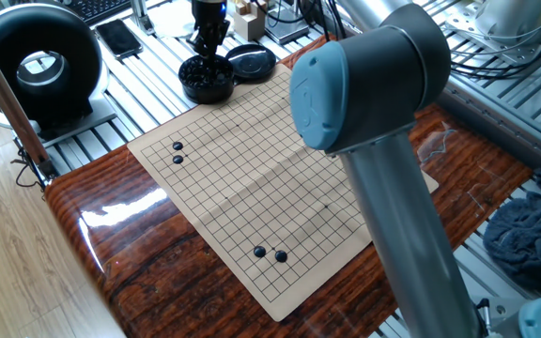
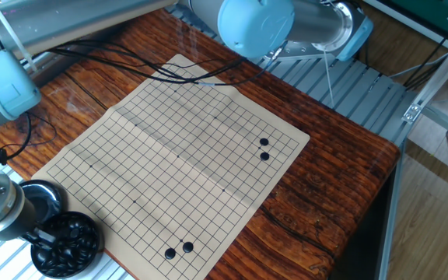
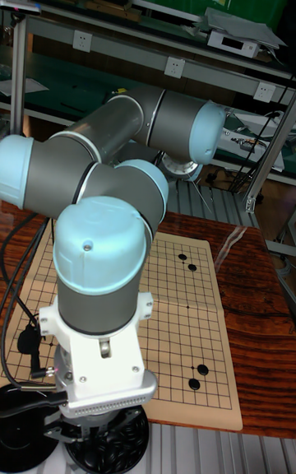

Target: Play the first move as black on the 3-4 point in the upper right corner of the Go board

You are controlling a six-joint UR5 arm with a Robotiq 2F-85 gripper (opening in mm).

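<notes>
A tan Go board (image 1: 252,169) lies on the wooden table (image 1: 111,235). It carries two pairs of small black stones, one pair (image 1: 177,153) near one corner and the other (image 1: 270,253) near another. The same pairs appear in the other fixed view (image 2: 264,148) (image 2: 178,250). I cannot tell which crossing is the 3-4 point. My gripper (image 1: 207,54) hangs over the round black bowl (image 1: 207,83) of black stones (image 2: 67,243), its fingertips down at the stones. The view is too small to show whether the fingers hold a stone.
The bowl's black lid (image 1: 250,62) lies beside the bowl. A large round black device (image 1: 36,61) and a phone (image 1: 120,38) sit past the table. My arm's elbow (image 1: 364,84) hides part of the board. Cables (image 2: 169,71) cross the board's far edge. A blue cloth (image 1: 533,235) lies off the table.
</notes>
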